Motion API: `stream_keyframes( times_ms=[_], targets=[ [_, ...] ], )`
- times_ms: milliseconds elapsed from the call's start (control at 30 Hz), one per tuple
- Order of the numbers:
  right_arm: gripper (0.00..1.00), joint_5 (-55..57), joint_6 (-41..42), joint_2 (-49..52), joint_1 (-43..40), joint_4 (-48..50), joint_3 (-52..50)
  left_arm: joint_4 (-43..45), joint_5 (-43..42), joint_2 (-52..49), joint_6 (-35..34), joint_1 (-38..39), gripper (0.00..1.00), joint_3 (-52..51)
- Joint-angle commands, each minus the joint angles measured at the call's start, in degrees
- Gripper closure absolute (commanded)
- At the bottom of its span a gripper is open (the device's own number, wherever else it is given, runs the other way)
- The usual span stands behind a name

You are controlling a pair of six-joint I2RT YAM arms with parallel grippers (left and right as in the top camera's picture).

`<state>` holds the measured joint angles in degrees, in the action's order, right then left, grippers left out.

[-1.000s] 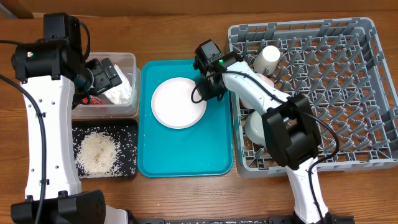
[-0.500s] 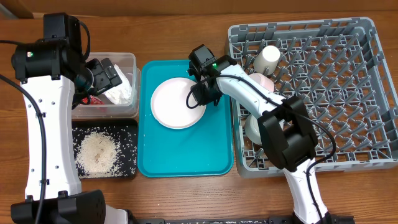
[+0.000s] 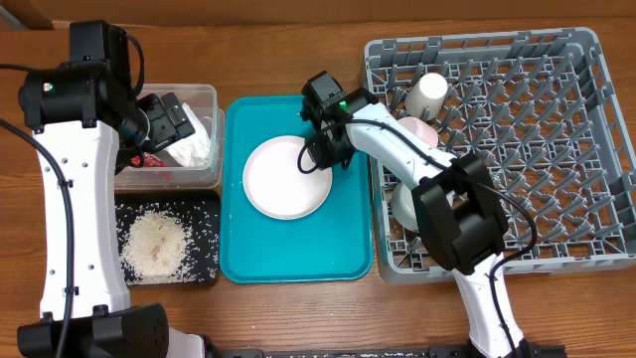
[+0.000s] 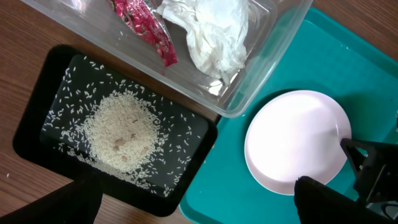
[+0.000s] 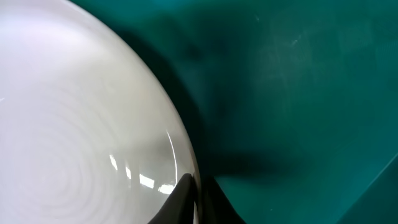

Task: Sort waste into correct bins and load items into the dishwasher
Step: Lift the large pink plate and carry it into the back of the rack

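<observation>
Overhead, the plate [image 3: 286, 179] lies flat on the teal tray [image 3: 298, 254], a little toward its 12 o'clock end. It looks like the last dish not yet loaded. My right gripper [image 3: 320, 154] sits at the plate's 2 o'clock rim. In the right wrist view the jaws are narrow, one tip over the rim and one outside it, so I read it as pinched on the edge.

At 3 o'clock from the tray, the rack [image 3: 556, 149] already holds the cup [image 3: 429, 92], the pink bowl [image 3: 417, 129] and the pale bowl [image 3: 407, 204], all along its near side. I can't make out the chopsticks.

The waste looks finished. The wrapper [image 4: 146, 31] and napkin [image 4: 214, 34] are in the tub [image 3: 204, 94] at the tray's 10 o'clock, and the rice [image 4: 121, 134] is heaped in the black tray [image 4: 37, 124] at 8 o'clock. My left gripper [image 3: 177, 117] hovers over the tub, spread wide and empty.

What's left, as I judge it, is lifting the plate across and standing it between the pegs.
</observation>
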<state>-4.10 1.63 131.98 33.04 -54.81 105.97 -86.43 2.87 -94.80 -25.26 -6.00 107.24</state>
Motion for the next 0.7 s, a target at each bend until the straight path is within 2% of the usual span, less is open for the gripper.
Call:
stream_keyframes(
  times_ms=[0,133,267,500,667],
  targets=[
    [0.89,0.44,-0.07,0.11,0.28,0.76,-2.01,-0.11,0.52,-0.24,0.85,0.39,0.0,0.11],
    [0.89,0.61,-0.09,0.11,0.28,0.94,-2.4,-0.09,0.52,-0.24,0.85,0.42,0.0,0.11],
    [0.96,0.59,-0.09,0.09,0.28,0.94,-2.19,-0.11,0.52,-0.24,0.85,0.39,0.0,0.11],
    [0.96,0.72,-0.15,-4.9,0.28,-3.5,6.27,-0.09,0.52,-0.24,0.85,0.39,0.0,0.11],
    [0.96,11.19,-0.09,-13.25,0.28,-10.71,13.07,-0.09,0.52,-0.24,0.85,0.39,0.0,0.11]
  ],
)
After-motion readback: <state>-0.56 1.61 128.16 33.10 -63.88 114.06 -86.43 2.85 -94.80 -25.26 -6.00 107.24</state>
